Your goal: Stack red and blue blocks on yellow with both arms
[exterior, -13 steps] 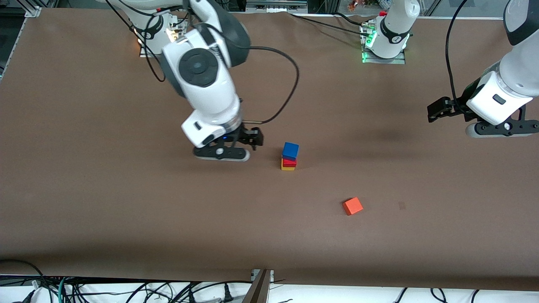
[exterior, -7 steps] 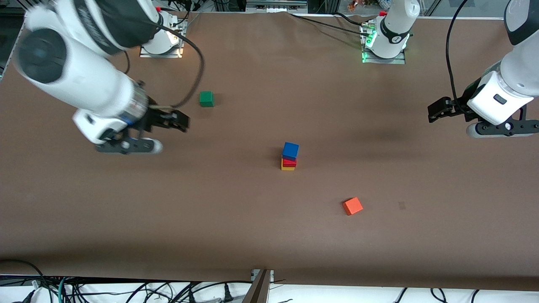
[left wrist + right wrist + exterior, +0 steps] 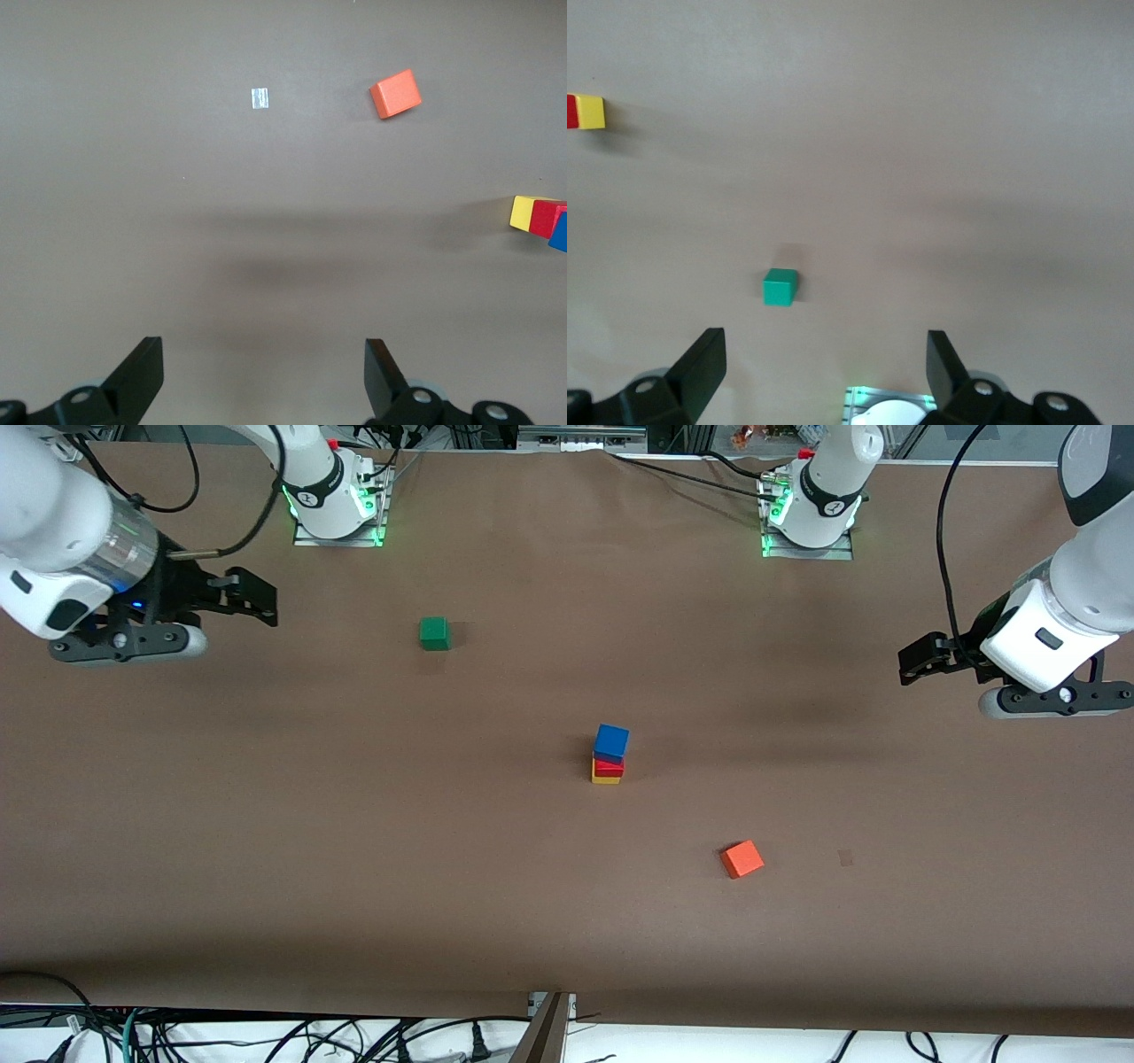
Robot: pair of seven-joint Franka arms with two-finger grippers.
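The blue block (image 3: 611, 740) sits on the red block (image 3: 609, 764), which sits on the yellow cube (image 3: 605, 778), as one upright stack mid-table. No gripper touches it. My right gripper (image 3: 257, 604) is open and empty, raised over the table at the right arm's end, well away from the stack. My left gripper (image 3: 917, 662) is open and empty, raised over the left arm's end, waiting. The left wrist view shows the yellow (image 3: 523, 211), red (image 3: 545, 219) and blue (image 3: 560, 232) blocks at its edge. The right wrist view shows the yellow (image 3: 591, 112) and red (image 3: 570, 112) blocks.
A green cube (image 3: 434, 633) lies farther from the front camera than the stack, toward the right arm's end. An orange-red cube (image 3: 741, 859) lies nearer the front camera, toward the left arm's end. A small tape mark (image 3: 845, 857) is beside it.
My right arm has swung away from beside the stack to its own end of the table, uncovering the green cube. The stack and the left arm have stayed put.
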